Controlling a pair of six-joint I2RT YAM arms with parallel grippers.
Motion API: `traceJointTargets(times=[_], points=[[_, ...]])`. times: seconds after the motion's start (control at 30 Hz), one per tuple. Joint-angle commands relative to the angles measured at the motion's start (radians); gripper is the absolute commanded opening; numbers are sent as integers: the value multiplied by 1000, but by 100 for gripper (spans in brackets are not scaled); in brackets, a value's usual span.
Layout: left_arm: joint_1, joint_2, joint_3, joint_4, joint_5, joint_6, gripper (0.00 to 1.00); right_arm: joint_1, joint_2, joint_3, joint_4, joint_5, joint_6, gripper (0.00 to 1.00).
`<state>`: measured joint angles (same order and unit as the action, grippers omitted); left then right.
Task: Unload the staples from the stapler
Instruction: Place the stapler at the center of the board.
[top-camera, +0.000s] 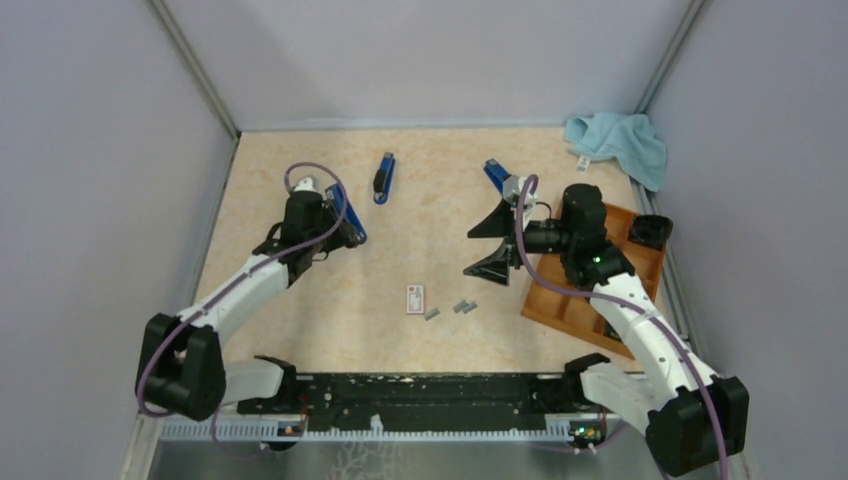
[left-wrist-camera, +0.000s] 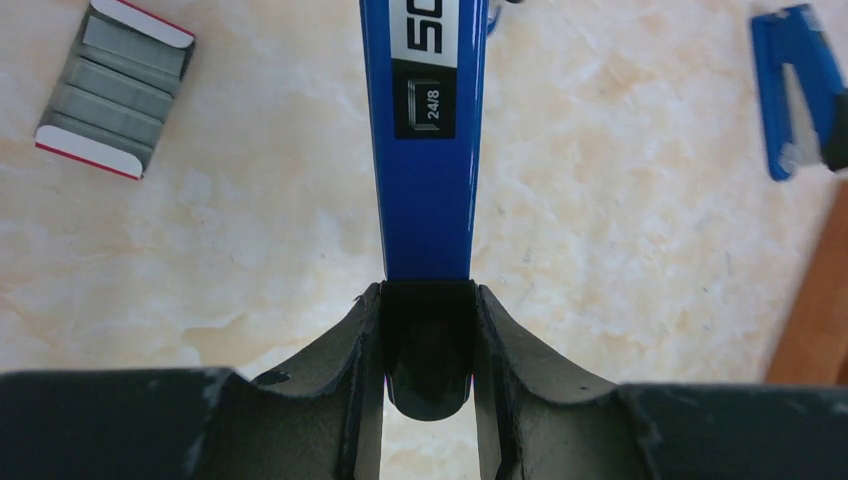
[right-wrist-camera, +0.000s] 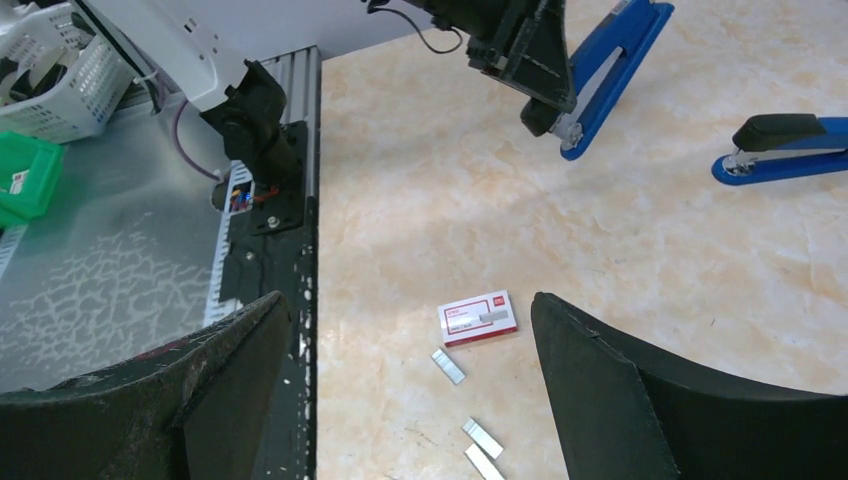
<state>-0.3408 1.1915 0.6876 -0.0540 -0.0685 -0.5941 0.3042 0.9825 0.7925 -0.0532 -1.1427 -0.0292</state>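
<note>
Left gripper (left-wrist-camera: 428, 310) is clamped tight on the black front end of the blue stapler (left-wrist-camera: 425, 150), held off to the far left of the small white box (top-camera: 415, 298), and the right gripper (right-wrist-camera: 410, 305) hangs wide open, empty, beyond the box's right side. The staples (top-camera: 463, 307) lie as loose grey strips on the table (top-camera: 300, 330) just right of that box
</note>
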Motion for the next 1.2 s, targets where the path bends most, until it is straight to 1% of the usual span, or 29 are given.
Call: traceJointTargets(times=[0.0, 0.03, 0.13, 0.27, 0.33, 0.4, 0.5, 0.57, 0.6, 0.67, 0.73, 0.8, 0.93, 1.0, 1.1, 1.17], points=[[25, 172, 186, -90, -73, -22, 0, -5, -28, 41, 18, 11, -23, 90], [37, 204, 225, -101, -71, -26, 0, -5, -28, 40, 18, 11, -24, 90], [72, 366, 364, -160, -83, -54, 0, -5, -29, 40, 17, 15, -25, 90], [122, 593, 626, -347, -106, -71, 0, -5, -34, 38, 16, 22, -29, 90], [144, 712, 797, -458, -95, -65, 0, -5, -37, 36, 17, 24, -31, 90], [166, 811, 928, -551, -67, -57, 0, -6, -39, 36, 17, 23, -32, 90], [195, 909, 1051, -609, -4, -46, 0, -5, -41, 36, 15, 25, -36, 90], [219, 938, 1082, -606, 45, -48, 0, -5, -43, 36, 13, 27, -37, 90], [231, 943, 1082, -593, 65, -57, 4, -5, -45, 36, 13, 27, -38, 90], [255, 940, 1064, -558, 106, -75, 19, -5, -45, 36, 15, 29, -38, 90], [276, 935, 1040, -517, 161, -87, 24, -6, -45, 36, 15, 28, -38, 90], [291, 943, 1046, -507, 195, -91, 31, -5, -46, 36, 15, 28, -38, 90], [305, 965, 1085, -523, 235, -99, 37, -5, -45, 37, 13, 28, -38, 90], [306, 968, 1098, -529, 236, -101, 42, -5, -46, 39, 12, 29, -38, 90], [309, 969, 1108, -533, 242, -102, 44, -6, -46, 39, 11, 29, -38, 90], [312, 967, 1114, -536, 247, -103, 48, -5, -45, 40, 10, 29, -37, 90]])
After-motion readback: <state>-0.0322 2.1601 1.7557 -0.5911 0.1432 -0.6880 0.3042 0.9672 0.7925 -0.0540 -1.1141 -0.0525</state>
